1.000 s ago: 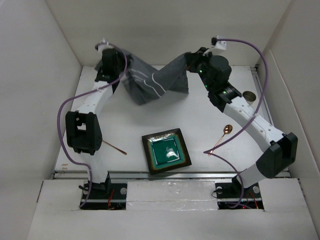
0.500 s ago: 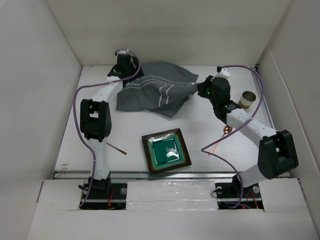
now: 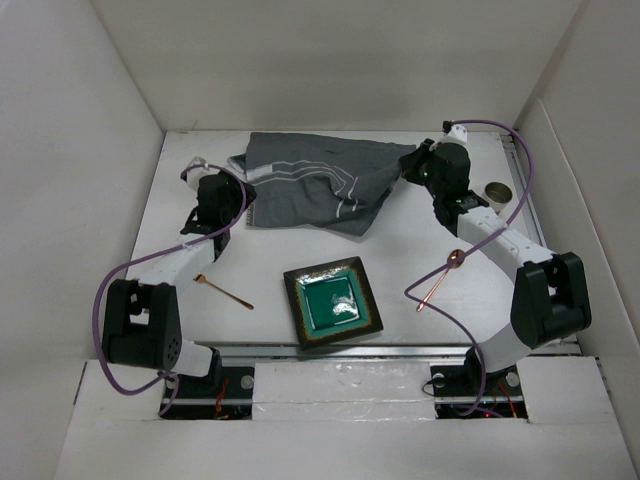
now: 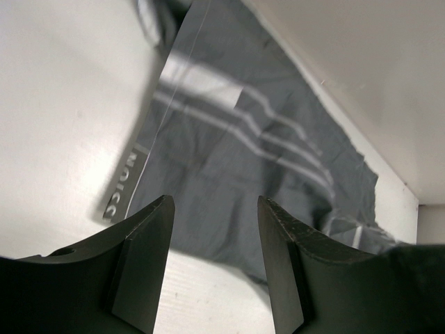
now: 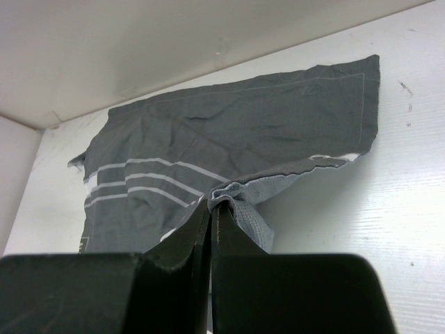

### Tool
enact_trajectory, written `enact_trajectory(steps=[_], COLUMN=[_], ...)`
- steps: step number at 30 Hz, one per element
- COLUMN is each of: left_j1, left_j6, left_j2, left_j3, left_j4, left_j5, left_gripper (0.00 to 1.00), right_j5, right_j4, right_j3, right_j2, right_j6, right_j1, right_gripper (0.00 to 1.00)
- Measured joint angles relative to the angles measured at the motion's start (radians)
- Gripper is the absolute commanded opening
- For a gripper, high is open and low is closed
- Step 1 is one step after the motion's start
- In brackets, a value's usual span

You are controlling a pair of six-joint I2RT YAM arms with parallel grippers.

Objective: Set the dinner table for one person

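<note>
**Spreading the mat at the far edge: one corner pinched, one free**

The grey cloth mat point(image 3: 320, 185) with white stripes lies rumpled on the table point(image 3: 400, 245), close against the far edge and roughly midway between the far corners. The right jaws are closed tight on a bunched fold at the mat's right end, probably so that this side can be pulled flat or dragged toward the middle. The left jaws stand partly open with nothing between them, just off the mat's left end near the far-left corner. The left wrist view shows the cloth lying ahead of the tips, not in them. Judged from this, the mat is not yet laid out for a place setting. It is creased, folded over along its near side, and well apart from the other pieces.

The square green plate point(image 3: 332, 303) with a dark rim sits near the middle of the near edge, likely waiting for the mat to be laid. Its well appears empty apart from a bright glint at the centre, which may be only glare. A small round cup point(image 3: 497, 192) stands by the right edge — its inside is dark, and I cannot tell whether it holds anything. A copper spoon point(image 3: 440, 280) lies right of the plate and a thin copper utensil point(image 3: 225, 292) lies left of it, both loose on the table.
</note>
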Motion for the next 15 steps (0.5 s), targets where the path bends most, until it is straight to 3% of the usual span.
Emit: enact_trajectory(steps=[3,8,15], left_j1=[0.000,0.000,0.000], left_j6=[-0.064,-0.158,-0.266], left_j2=[0.063,0.202,0.225], left_j3=[-0.079,-0.108,-0.115], left_j4=[0.037,-0.042,-0.021], left_j5=[0.036,0.040,0.019], left_gripper=[0.49,0.49,0.46], right_j5=[-0.024,-0.048,-0.068], right_j4=[0.008,0.014,0.016], right_j3=[-0.007,-0.023,-0.037], right_j2=[0.000,-0.020,-0.064], right_j6=[0.008,0.014,0.020], right_j1=[-0.008,-0.020,-0.028], right_gripper=[0.00,0.00,0.00])
